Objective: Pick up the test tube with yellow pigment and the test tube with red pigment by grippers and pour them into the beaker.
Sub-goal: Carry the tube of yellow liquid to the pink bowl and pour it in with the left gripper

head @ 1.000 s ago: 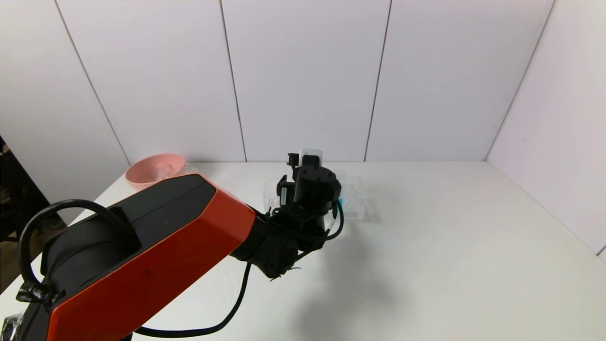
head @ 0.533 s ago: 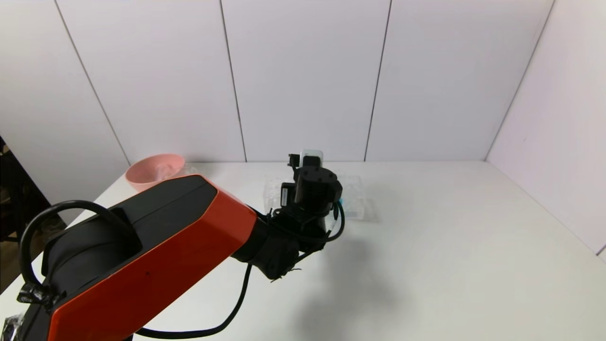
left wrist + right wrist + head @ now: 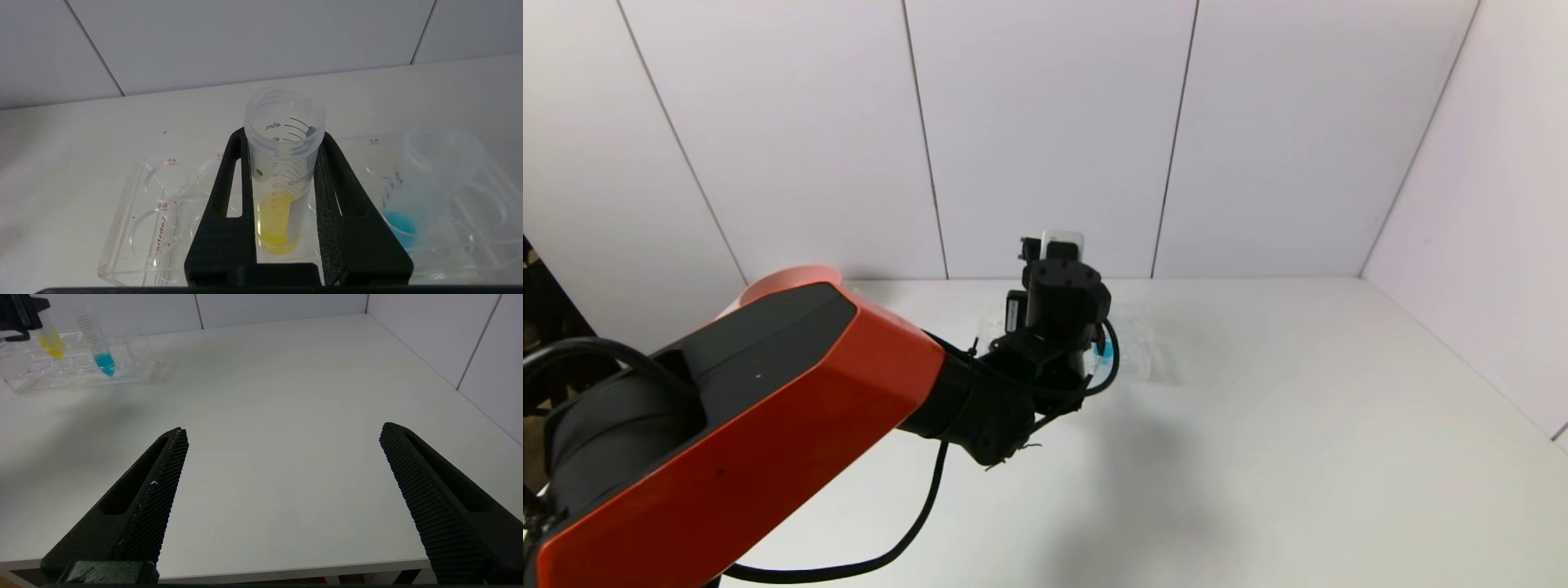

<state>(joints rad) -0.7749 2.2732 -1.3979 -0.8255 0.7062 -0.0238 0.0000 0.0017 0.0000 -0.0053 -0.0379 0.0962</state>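
Note:
My left gripper (image 3: 282,134) is shut on the test tube with yellow pigment (image 3: 278,220) and holds it upright just above the clear rack (image 3: 135,228). In the head view the left gripper (image 3: 1058,286) hangs over the rack (image 3: 1143,359) at the table's back middle and hides the tube. The right wrist view shows the yellow tube (image 3: 51,345) raised over the rack (image 3: 135,373). My right gripper (image 3: 282,430) is open and empty over the table's front edge. The test tube with red pigment and the beaker are out of view.
A like tube with a blue tip (image 3: 402,228) stands in the rack beside the yellow one and also shows in the right wrist view (image 3: 104,361). A pink bowl (image 3: 784,279) sits at the back left, mostly behind my left arm. Walls close the back and right.
My left arm has risen and the gripper has lifted with the yellow tube. The arm now covers more of the pink bowl.

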